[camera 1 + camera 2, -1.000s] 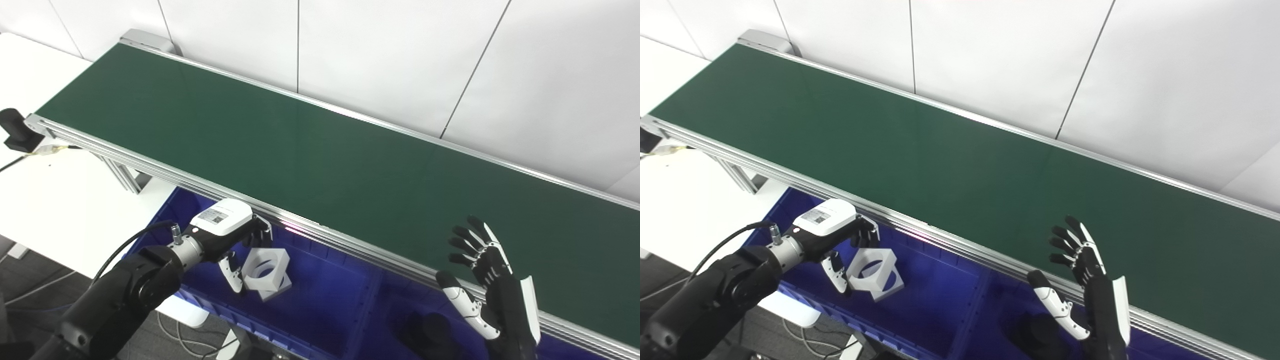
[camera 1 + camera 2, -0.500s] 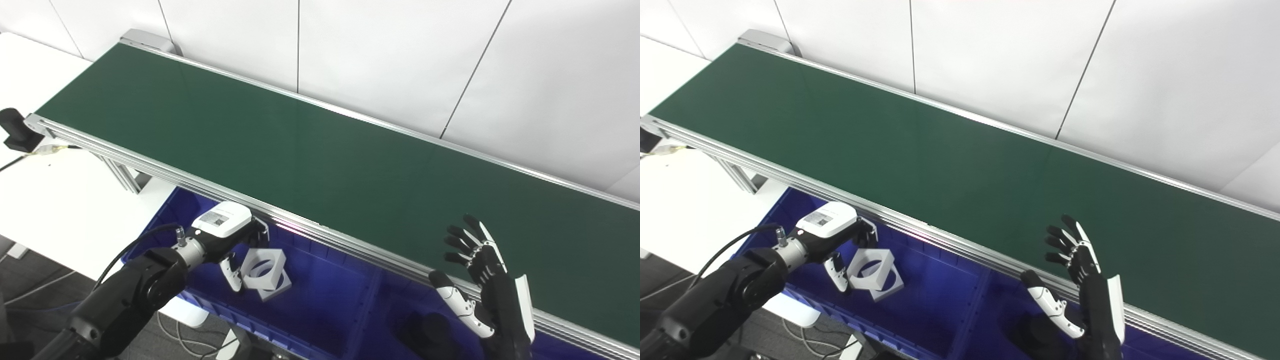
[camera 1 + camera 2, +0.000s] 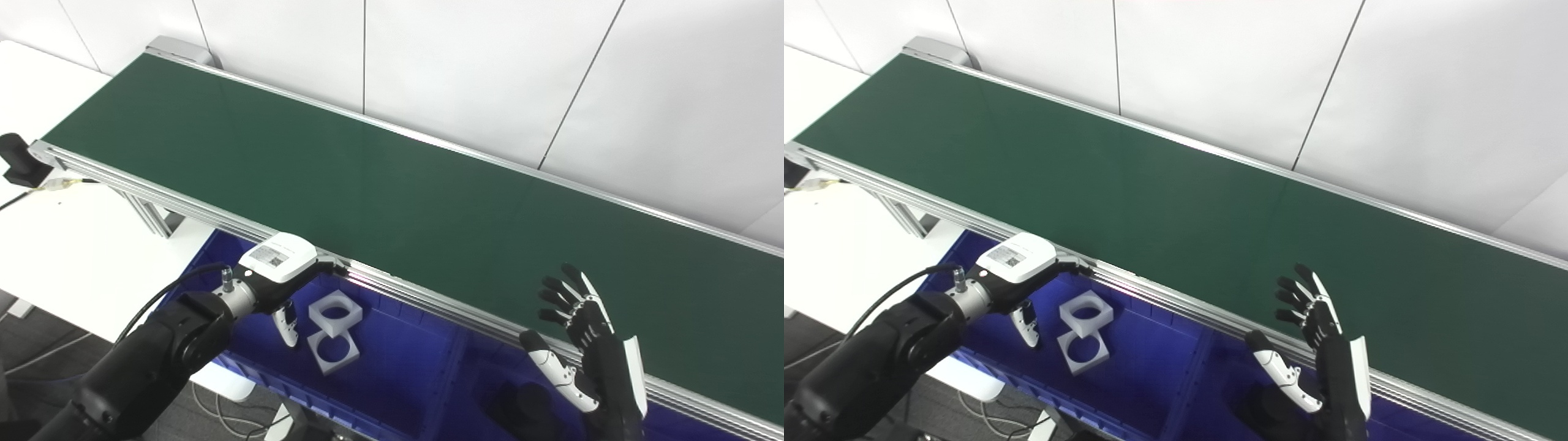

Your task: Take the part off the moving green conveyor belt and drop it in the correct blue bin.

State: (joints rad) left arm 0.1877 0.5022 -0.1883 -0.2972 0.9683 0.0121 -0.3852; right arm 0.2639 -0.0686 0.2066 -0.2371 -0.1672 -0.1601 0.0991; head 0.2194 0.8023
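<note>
White plastic is seen lying in the blue bin on the left: two square parts with round holes, one part overlapping the corner of a second part nearer the camera. Just to the left of them the left hand is held over the bin, fingers loosened and stretched toward the belt's near rail, thumb hanging down, nothing gripped. The drop is judged done. No part is seen on the green conveyor belt, bare along its whole visible length. Further right, a dark object is dimly made out in the neighbouring compartment; its shape cannot be told. On the far right the right hand is raised at the belt's near edge, fingers fanned apart, palm empty. Whichever end a next part is carried in from, the hand nearer that end is judged better placed for the catch.
</note>
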